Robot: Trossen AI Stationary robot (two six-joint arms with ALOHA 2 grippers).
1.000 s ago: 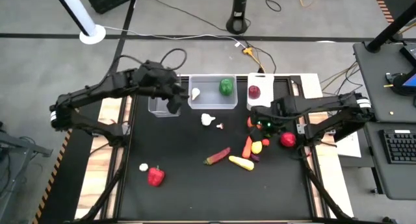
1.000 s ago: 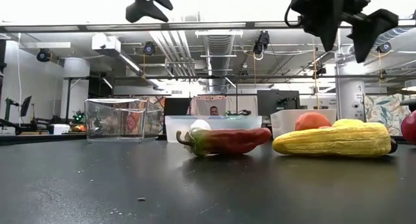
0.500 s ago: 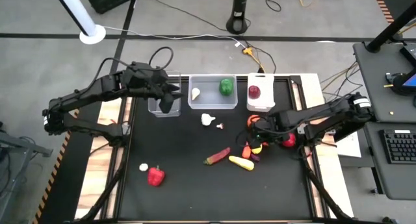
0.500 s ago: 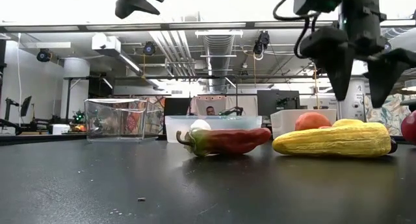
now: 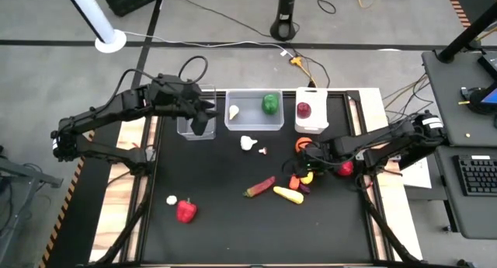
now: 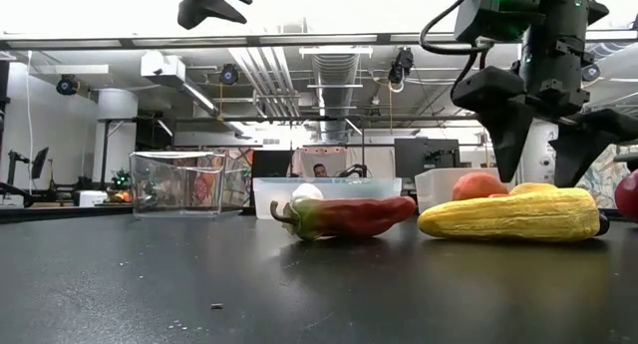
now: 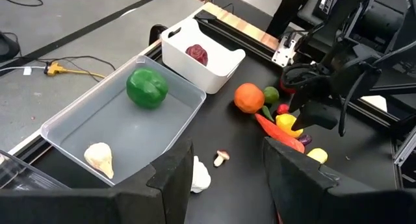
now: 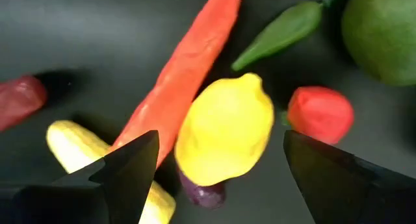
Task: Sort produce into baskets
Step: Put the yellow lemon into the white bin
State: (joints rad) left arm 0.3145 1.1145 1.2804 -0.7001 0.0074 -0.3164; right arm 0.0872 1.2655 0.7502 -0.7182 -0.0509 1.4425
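Observation:
My right gripper (image 5: 304,168) is open, low over a cluster of produce right of the table's middle. Its fingers (image 8: 130,165) stand on either side of a yellow lemon (image 8: 224,130) without touching it. Beside the lemon lie an orange carrot (image 8: 182,74), a green chili (image 8: 283,32), a small red piece (image 8: 320,113) and a lime (image 8: 383,32). My left gripper (image 5: 203,116) is open and empty, above the narrow clear bin (image 5: 190,128). The wider clear bin (image 5: 254,122) holds a green pepper (image 5: 270,104) and a garlic (image 5: 234,112). The white bin (image 5: 312,124) holds a dark red piece (image 5: 304,110).
Loose on the black table lie a garlic (image 5: 248,143), a small mushroom (image 5: 262,151), a long red pepper (image 5: 259,186), a yellow squash (image 5: 288,195), an orange (image 5: 303,145) and a red fruit (image 5: 344,168). A red pepper (image 5: 185,211) and a white piece (image 5: 172,200) lie near left.
My right gripper has gone toward the table's near edge and down, from beside the white bin to low over the produce cluster, its fingers now either side of the lemon. My left gripper has drifted slightly toward the table's left edge.

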